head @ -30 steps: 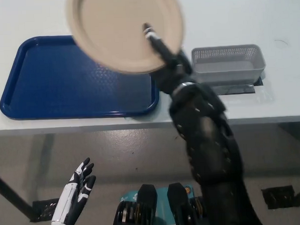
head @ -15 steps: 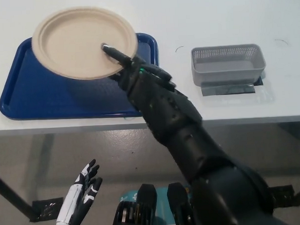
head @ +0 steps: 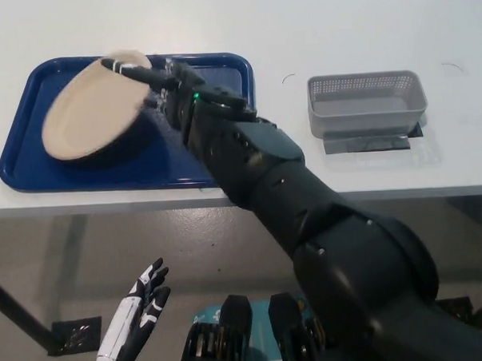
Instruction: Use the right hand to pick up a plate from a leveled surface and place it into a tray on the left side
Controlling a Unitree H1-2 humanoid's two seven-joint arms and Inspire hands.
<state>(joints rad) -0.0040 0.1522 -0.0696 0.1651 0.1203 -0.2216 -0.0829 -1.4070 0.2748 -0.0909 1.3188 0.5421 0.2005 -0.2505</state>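
Observation:
A beige round plate [head: 90,111] is tilted over the blue tray [head: 216,161], its lower left edge down near the tray floor. My black right hand [head: 158,84] is open at the plate's upper right rim, with one finger lying across the rim. The black arm stretches from the bottom right across the tray's right part and hides it. My white left hand [head: 135,321] rests open at the lower left, below the table's edge.
A grey mesh basket [head: 366,103] stands on the white table [head: 338,24] to the right of the tray. The table's front edge [head: 106,206] runs across the middle; below it is grey floor.
My right hand has carried the plate leftward and down over the tray. The plate has tipped from nearly flat to steeply tilted, its left edge low.

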